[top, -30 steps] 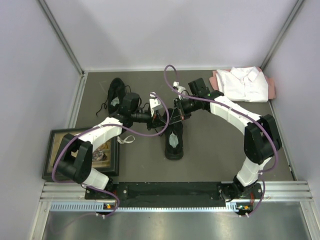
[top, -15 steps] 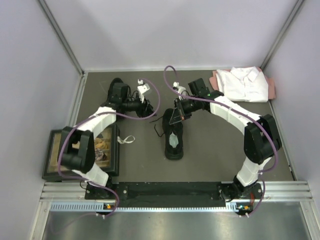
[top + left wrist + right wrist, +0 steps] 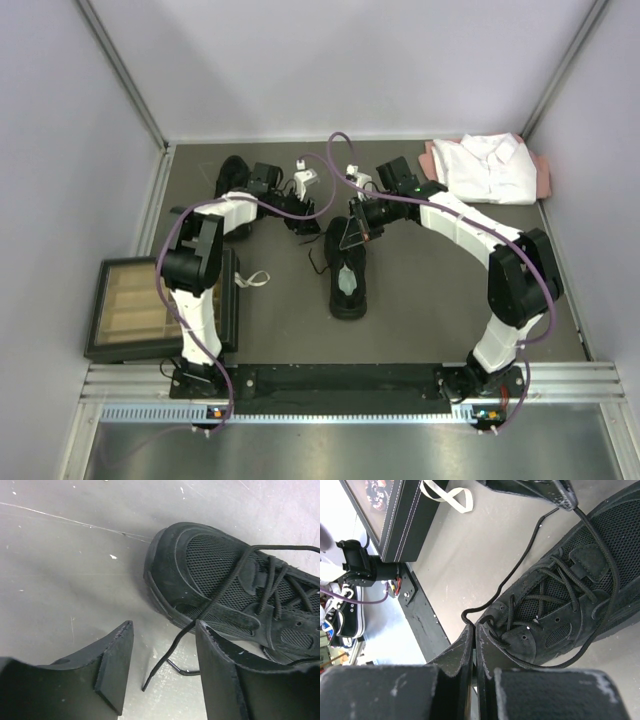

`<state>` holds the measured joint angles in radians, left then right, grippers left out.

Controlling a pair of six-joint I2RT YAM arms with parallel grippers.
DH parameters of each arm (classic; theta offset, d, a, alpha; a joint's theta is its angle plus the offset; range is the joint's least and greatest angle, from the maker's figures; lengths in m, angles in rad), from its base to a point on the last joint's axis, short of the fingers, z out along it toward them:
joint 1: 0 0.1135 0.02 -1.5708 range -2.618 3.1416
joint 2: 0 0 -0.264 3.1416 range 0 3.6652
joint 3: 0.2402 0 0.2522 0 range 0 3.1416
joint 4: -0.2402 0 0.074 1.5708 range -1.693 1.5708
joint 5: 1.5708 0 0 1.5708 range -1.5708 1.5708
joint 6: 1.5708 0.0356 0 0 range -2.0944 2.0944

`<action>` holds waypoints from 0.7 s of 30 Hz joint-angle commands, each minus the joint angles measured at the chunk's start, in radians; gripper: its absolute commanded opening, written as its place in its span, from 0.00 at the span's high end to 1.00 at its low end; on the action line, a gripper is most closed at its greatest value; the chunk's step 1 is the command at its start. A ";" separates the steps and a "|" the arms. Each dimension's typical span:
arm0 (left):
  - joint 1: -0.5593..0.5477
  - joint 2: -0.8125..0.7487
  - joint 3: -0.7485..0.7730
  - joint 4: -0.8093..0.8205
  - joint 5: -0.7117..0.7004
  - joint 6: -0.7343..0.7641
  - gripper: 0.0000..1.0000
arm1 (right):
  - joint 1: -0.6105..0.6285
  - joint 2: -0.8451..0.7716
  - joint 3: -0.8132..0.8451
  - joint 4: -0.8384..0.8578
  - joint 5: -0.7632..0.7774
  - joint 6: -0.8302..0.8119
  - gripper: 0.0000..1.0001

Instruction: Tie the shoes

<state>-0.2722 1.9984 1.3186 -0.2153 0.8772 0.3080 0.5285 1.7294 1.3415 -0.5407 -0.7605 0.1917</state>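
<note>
Tabletop (image 3: 430, 300): dark grey, carrying every item below.

Flat black case (image 3: 160, 312): at the near-left edge, with a tan top face.

Folded white shirt (image 3: 488, 166): in the far-right corner, well apart from the shoes.

Centre shoe (image 3: 347, 272): black, low-top. It lies mid-tabletop between the two arms with its toe pointing away from the arm bases. The pale grey insole shows and the laces are loose.

Second shoe (image 3: 232, 172): black, at the far left, partly hidden behind the left arm.

Left gripper (image 3: 164, 630): low over the tabletop just beside the centre shoe's toe. Its jaws are apart, and a loose lace end trails between them without being pinched.

Right gripper (image 3: 474, 634): at the inner side of the centre shoe's eyelets. Its jaws are pressed together, clamped on the lace.

Lace (image 3: 580, 535): thin and black. It runs from the right gripper's tips in a small loop, then across the tongue toward the left gripper.

White strap loop (image 3: 256, 279): on the tabletop just beside the case.
</note>
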 commanded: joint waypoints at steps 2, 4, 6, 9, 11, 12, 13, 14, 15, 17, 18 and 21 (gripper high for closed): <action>-0.004 0.028 0.042 -0.022 0.066 0.023 0.47 | 0.011 -0.005 0.016 0.016 -0.007 -0.003 1.00; -0.004 0.039 0.044 -0.029 0.080 0.028 0.48 | 0.013 -0.004 0.016 0.018 -0.007 0.002 1.00; -0.005 0.046 0.056 -0.038 0.091 0.032 0.48 | 0.013 -0.001 0.016 0.022 -0.005 0.006 1.00; -0.004 0.048 0.060 -0.058 0.135 0.051 0.45 | 0.013 0.006 0.015 0.028 -0.007 0.018 1.00; -0.004 0.042 0.057 -0.070 0.144 0.074 0.44 | 0.013 0.007 0.012 0.033 -0.008 0.025 1.00; -0.002 0.040 0.054 -0.073 0.161 0.080 0.44 | 0.013 0.009 0.010 0.036 -0.008 0.026 1.00; -0.004 0.040 0.054 -0.075 0.167 0.097 0.44 | 0.013 0.007 0.010 0.039 -0.008 0.028 1.00; -0.004 0.040 0.056 -0.088 0.175 0.106 0.43 | 0.013 0.009 0.007 0.042 -0.008 0.031 1.00; -0.004 0.039 0.059 -0.090 0.186 0.111 0.43 | 0.013 0.009 0.005 0.042 -0.010 0.031 1.00; -0.002 0.045 0.060 -0.096 0.210 0.115 0.41 | 0.013 0.010 0.005 0.042 -0.011 0.032 1.00; -0.002 0.046 0.062 -0.096 0.216 0.117 0.39 | 0.013 0.012 0.005 0.042 -0.011 0.032 1.00; -0.001 0.051 0.067 -0.090 0.229 0.114 0.39 | 0.013 0.013 0.008 0.045 -0.014 0.035 1.00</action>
<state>-0.2749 2.0434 1.3453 -0.3038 1.0325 0.3882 0.5285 1.7294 1.3415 -0.5388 -0.7609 0.2211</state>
